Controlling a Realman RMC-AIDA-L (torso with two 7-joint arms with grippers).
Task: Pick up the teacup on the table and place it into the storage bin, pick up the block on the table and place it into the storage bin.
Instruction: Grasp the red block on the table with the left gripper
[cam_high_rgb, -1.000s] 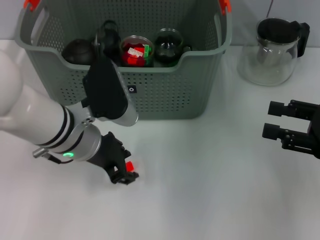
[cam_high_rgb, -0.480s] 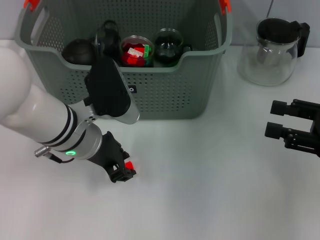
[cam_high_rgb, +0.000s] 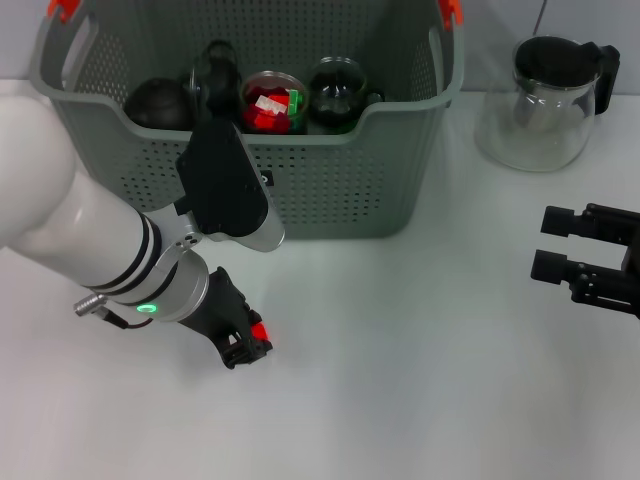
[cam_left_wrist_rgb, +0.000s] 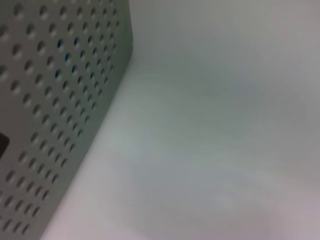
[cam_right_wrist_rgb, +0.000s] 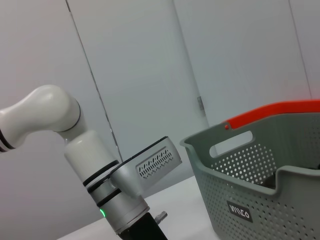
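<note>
The red block (cam_high_rgb: 259, 331) lies on the white table (cam_high_rgb: 420, 380), at about seven o'clock from the storage bin (cam_high_rgb: 330, 190) and near its front wall. My left gripper (cam_high_rgb: 247, 347) is down on it, my black fingers (cam_high_rgb: 236, 352) still partly open around the block so that only a small patch of red shows between them. My left forearm runs off toward nine o'clock, a green light glowing on the wrist ring.

The bin stands at twelve o'clock on the table, grey and perforated, with orange handle clips (cam_high_rgb: 452, 10) on the far corners and a small black label on the front wall. Inside it, along the near wall, sit a dark round teapot (cam_high_rgb: 155, 102), a glass cup (cam_high_rgb: 270, 102) holding red, white and green pieces, and a dark glass teacup (cam_high_rgb: 338, 92) just beside that. My left wrist camera shows only the bin's perforated wall (cam_left_wrist_rgb: 55, 100) and bare table beside it.

A glass carafe with a black lid and handle (cam_high_rgb: 548, 95) stands at two o'clock, apart from the bin. My right gripper (cam_high_rgb: 556, 243) hovers above the table at three o'clock, its two fingers spread apart and holding nothing.
</note>
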